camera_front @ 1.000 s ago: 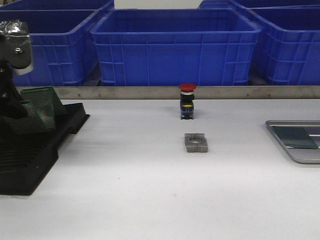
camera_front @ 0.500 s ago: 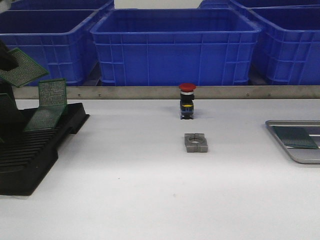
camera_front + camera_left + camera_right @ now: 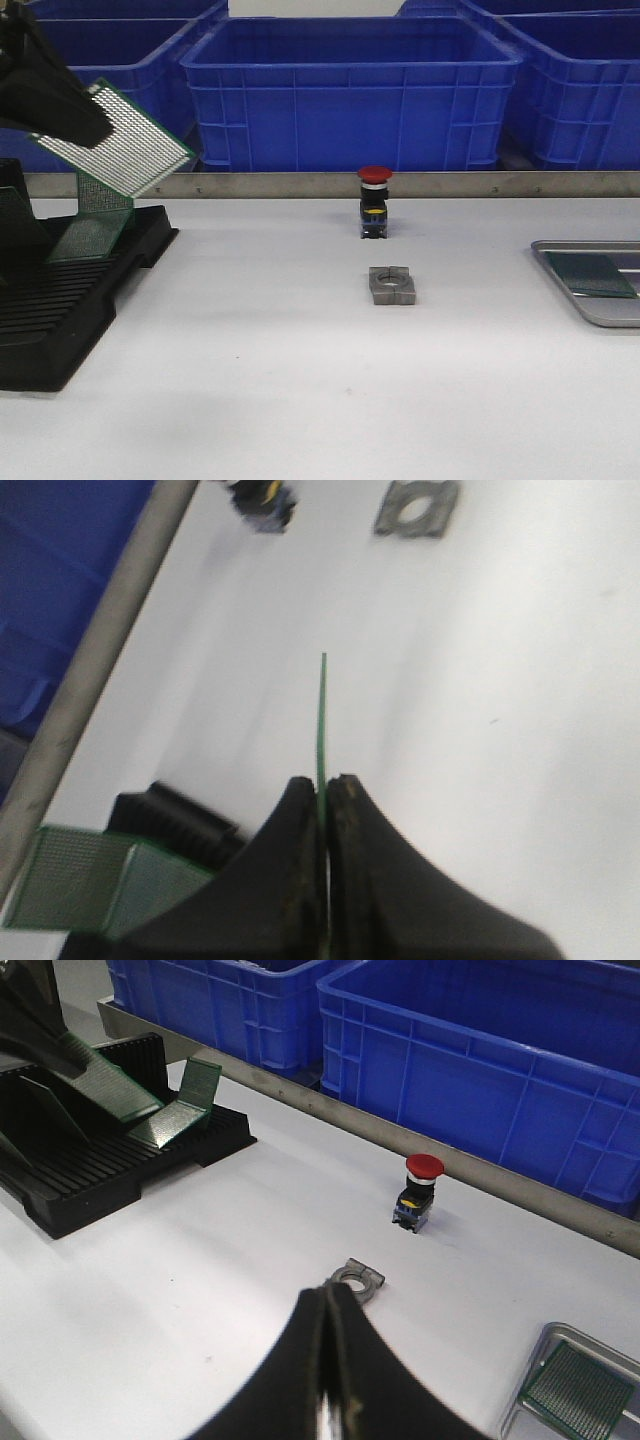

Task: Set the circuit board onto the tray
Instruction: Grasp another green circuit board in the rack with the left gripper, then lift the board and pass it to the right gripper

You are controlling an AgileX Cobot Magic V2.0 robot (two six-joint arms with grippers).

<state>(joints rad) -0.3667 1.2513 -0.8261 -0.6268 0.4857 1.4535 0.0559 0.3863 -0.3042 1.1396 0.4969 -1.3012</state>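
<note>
My left gripper [image 3: 92,125] is shut on a green perforated circuit board [image 3: 130,145] and holds it tilted in the air above the black slotted rack [image 3: 60,310] at the left. In the left wrist view the board [image 3: 322,710] shows edge-on, pinched between the shut jaws of the gripper [image 3: 323,785]. The silver-grey tray [image 3: 600,312] lies at the far right with one green board [image 3: 590,273] on it. It also shows in the right wrist view [image 3: 556,1332]. My right gripper [image 3: 328,1295] is shut and empty above the table, out of the front view.
At least three more boards [image 3: 95,215] lean in the rack. A red push button [image 3: 374,203] and a grey metal block [image 3: 392,285] sit mid-table. Blue bins [image 3: 350,95] stand behind a metal rail [image 3: 450,184] at the back.
My left gripper has lifted the circuit board out of the rack and carried it up and to the right. The right gripper and the tray have not moved.
</note>
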